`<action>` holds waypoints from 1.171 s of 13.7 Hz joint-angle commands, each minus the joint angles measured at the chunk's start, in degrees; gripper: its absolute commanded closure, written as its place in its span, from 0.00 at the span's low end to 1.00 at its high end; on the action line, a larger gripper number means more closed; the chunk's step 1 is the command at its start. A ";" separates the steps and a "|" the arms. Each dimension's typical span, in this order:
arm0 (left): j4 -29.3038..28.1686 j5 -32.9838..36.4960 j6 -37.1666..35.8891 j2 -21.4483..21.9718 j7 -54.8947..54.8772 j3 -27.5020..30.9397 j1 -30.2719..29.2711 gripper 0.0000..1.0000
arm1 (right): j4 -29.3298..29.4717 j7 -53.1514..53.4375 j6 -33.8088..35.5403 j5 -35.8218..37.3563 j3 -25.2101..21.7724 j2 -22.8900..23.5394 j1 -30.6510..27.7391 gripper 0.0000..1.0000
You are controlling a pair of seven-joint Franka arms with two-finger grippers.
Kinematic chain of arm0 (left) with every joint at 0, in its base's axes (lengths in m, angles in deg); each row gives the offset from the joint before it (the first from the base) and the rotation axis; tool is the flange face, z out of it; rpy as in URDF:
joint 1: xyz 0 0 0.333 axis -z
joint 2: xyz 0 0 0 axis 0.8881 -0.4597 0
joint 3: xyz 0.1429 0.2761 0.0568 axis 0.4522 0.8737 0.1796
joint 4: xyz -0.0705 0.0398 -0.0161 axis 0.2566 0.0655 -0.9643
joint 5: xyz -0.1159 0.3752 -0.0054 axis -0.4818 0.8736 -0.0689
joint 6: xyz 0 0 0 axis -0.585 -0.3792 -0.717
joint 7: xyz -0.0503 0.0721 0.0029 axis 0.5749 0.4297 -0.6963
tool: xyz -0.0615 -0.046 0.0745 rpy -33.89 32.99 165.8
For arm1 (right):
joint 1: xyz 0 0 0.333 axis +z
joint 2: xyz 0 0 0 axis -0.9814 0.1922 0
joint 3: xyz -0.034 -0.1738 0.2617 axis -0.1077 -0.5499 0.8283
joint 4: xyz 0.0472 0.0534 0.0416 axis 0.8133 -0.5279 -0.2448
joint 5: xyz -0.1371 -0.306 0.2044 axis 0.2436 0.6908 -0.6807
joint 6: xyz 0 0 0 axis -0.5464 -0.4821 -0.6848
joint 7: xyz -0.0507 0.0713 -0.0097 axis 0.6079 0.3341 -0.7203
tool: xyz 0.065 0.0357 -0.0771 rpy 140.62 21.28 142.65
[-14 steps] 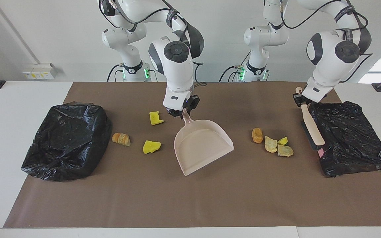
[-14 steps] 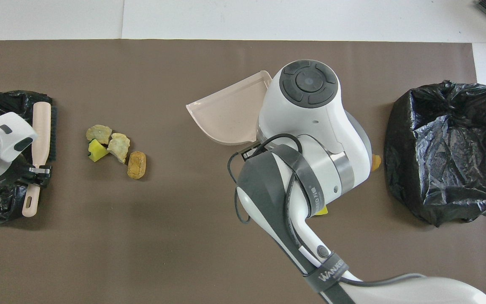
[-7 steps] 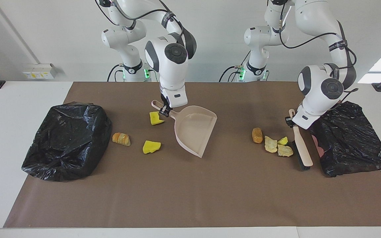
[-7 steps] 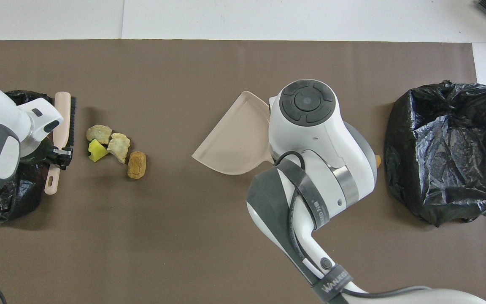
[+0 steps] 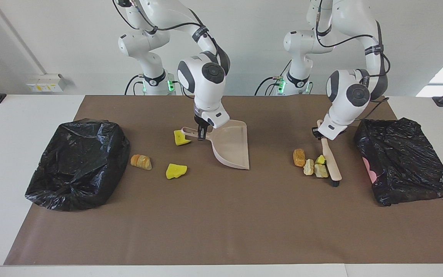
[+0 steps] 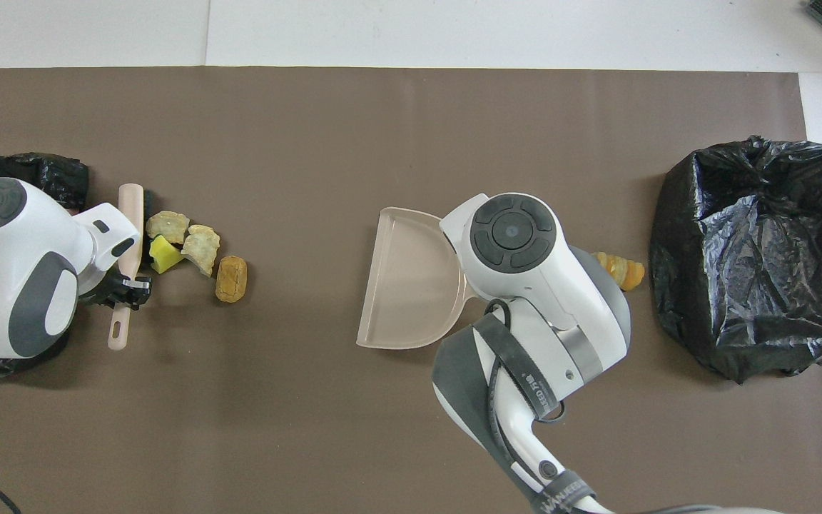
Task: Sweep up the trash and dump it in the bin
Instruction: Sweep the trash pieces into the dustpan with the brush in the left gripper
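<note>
My right gripper (image 5: 203, 134) is shut on the handle of the pale pink dustpan (image 5: 232, 148) (image 6: 411, 278), held low at mid-table with its mouth turned toward the left arm's end. My left gripper (image 5: 318, 132) (image 6: 129, 289) is shut on the pink hand brush (image 5: 331, 161) (image 6: 128, 221), whose bristles touch a cluster of trash (image 5: 310, 164) (image 6: 193, 250): a yellow chunk, two pale lumps and an orange-brown lump. Two yellow scraps (image 5: 181, 137) (image 5: 176, 171) and a bread-like lump (image 5: 141, 161) (image 6: 618, 270) lie beside the dustpan toward the right arm's end.
A black-bagged bin (image 5: 77, 165) (image 6: 753, 257) sits at the right arm's end of the brown mat. A second black-bagged bin (image 5: 404, 159) (image 6: 26, 171) sits at the left arm's end, next to the brush. In the overhead view the right arm hides its gripper.
The right gripper has swung the dustpan round so its mouth faces the cluster. The left gripper has brought the brush from over the bin down against the scraps, bunching them closer.
</note>
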 commanded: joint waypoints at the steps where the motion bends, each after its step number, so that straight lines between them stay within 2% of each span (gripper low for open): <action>1: -3.69 -3.25 1.39 2.63 1.73 0.53 5.35 1.00 | -1.16 1.94 -3.37 1.24 0.09 0.91 0.88 1.00; 2: -4.13 -5.44 1.39 2.81 1.74 0.53 7.02 1.00 | -1.16 2.56 -4.07 1.24 0.10 1.17 1.40 1.00; 7: -4.84 -7.65 1.48 3.77 1.21 0.44 14.06 1.00 | -0.81 7.92 -8.90 1.24 0.10 4.25 3.26 1.00; 12: -6.77 -12.84 0.43 6.23 1.29 0.44 21.88 1.00 | -0.90 8.02 -9.18 1.24 0.10 4.34 3.17 1.00; 16: -6.16 -16.97 -2.91 6.50 1.03 0.26 24.44 1.00 | -0.90 8.80 -8.13 1.24 0.01 4.34 3.17 1.00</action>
